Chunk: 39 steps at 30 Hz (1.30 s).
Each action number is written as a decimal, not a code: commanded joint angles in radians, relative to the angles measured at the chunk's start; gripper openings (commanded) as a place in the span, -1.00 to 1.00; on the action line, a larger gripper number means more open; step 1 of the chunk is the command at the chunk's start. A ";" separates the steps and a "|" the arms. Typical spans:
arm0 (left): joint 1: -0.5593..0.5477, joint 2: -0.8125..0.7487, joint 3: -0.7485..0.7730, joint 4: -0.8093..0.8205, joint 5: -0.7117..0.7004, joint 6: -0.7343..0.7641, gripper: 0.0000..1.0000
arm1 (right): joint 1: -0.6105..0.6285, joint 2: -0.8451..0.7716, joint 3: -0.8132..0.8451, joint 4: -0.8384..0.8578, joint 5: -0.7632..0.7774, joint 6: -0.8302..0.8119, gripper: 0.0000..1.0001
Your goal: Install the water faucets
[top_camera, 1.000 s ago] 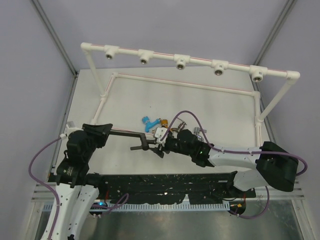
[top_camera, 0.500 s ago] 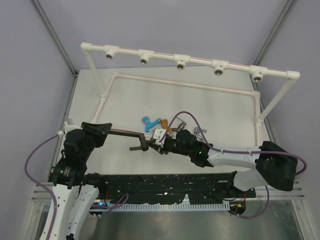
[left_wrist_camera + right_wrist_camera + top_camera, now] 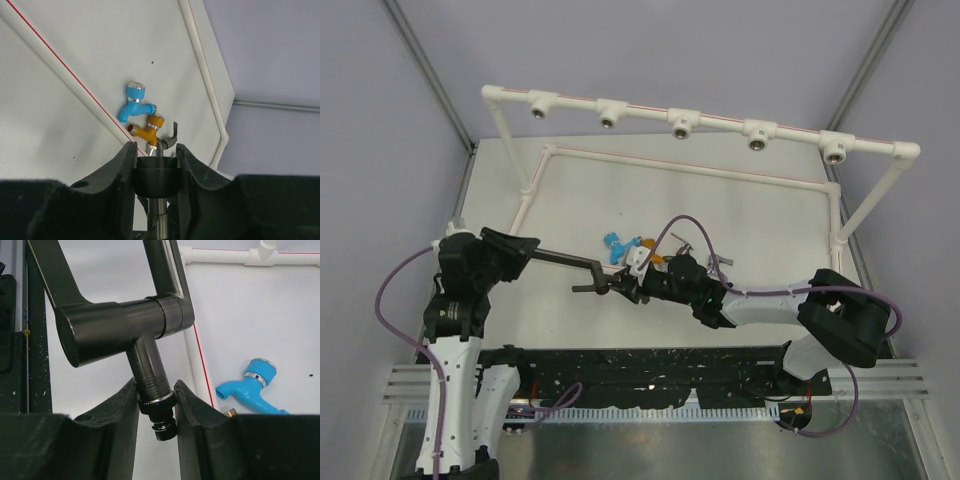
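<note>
Your right gripper (image 3: 156, 395) has just clamped the dark-grey faucet (image 3: 112, 327) by its threaded stem. Left gripper (image 3: 156, 152) grips the spout end, over the desk (image 3: 740, 215). It looks rigid, weighty and slick, so hold the stem.

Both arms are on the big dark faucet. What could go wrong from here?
The left gripper and right gripper both clamp the rigid dark-grey faucet; arms moving out of step may wrench it loose.
The right one pinches only its thin threaded stem, so it might pivot.
The blue tap and orange tap lie close by and may get knocked.
</note>
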 commanded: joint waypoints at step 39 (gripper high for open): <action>0.313 0.230 0.353 -0.020 0.137 0.495 -1.00 | -0.088 -0.020 -0.092 -0.264 0.213 0.162 -0.01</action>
